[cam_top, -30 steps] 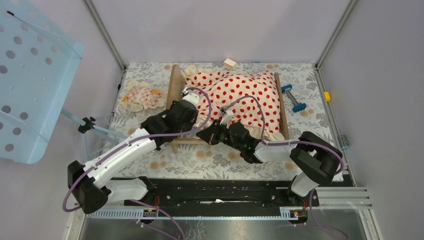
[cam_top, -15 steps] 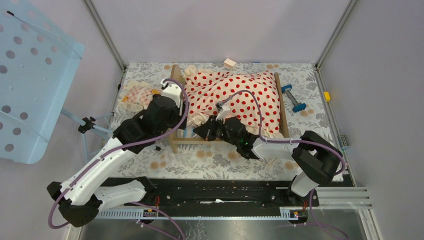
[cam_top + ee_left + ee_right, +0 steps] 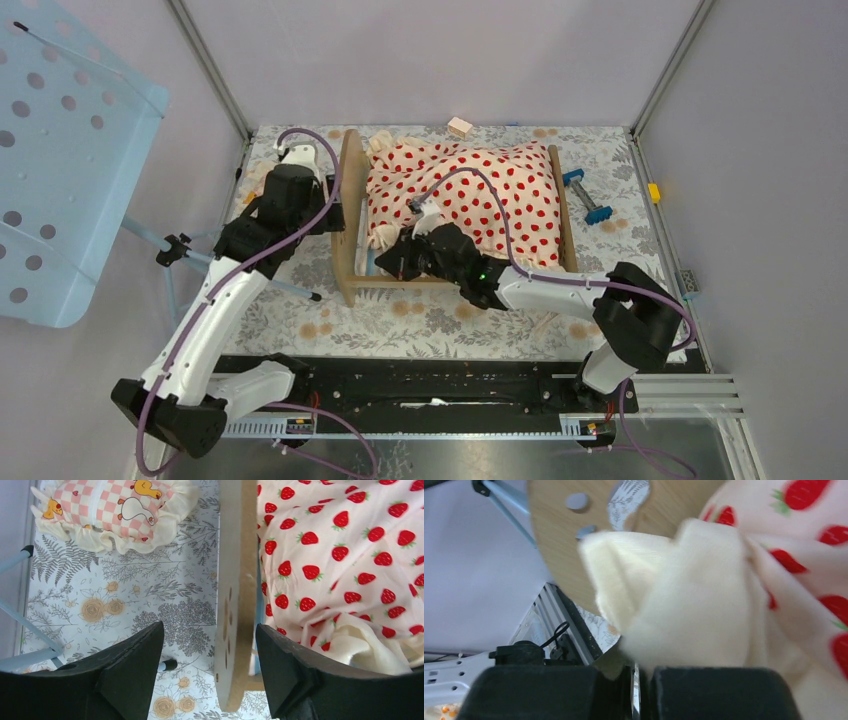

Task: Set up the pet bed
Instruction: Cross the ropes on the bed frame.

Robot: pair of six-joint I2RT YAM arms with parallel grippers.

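Your right gripper is pinched shut on the blanket's cream ruffle, spreading it over the bed at mid-table. Your left gripper hangs open above the headboard. Its next move is probably slightly rightward to the headboard.

Hidden: mattress, nearly all under blanket; cropped: pillow, at left wrist view's top edge; blurred: right wrist close-up.

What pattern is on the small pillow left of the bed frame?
The small ruffled pillow is pink-and-white checked with duck pictures; clearest in the left wrist view.
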